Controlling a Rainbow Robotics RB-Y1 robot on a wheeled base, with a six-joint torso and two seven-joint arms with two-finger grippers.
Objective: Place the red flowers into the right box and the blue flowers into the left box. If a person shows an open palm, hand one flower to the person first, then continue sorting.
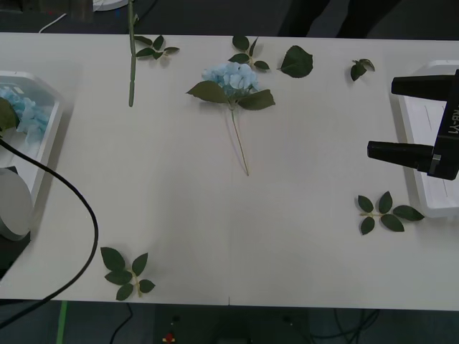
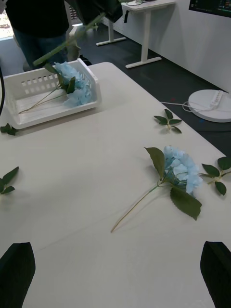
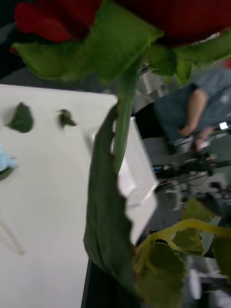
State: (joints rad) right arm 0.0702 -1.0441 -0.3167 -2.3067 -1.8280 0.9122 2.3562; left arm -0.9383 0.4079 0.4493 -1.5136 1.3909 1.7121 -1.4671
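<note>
one blue flower (image 1: 231, 77) lies at twelve o'clock, unsorted; two more sit in the left box (image 1: 44, 147). left gripper's grip unclear, rose (image 3: 120, 19) close; right gripper (image 1: 412, 118) open, empty.

matt white table (image 1: 215, 229), smooth white plastic left box (image 2: 48, 103), fluffy blue flowers (image 1: 231, 77)

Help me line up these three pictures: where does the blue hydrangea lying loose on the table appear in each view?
Front view: the loose blue hydrangea lies at the table's far centre, stem toward the robot.
Right wrist view: it lies right of centre, stem running down-left.
Left wrist view: a pale blue bit at the left edge is probably its head.
Shared landmark: the two loose leaves beside it, also seen from the left wrist.
</note>
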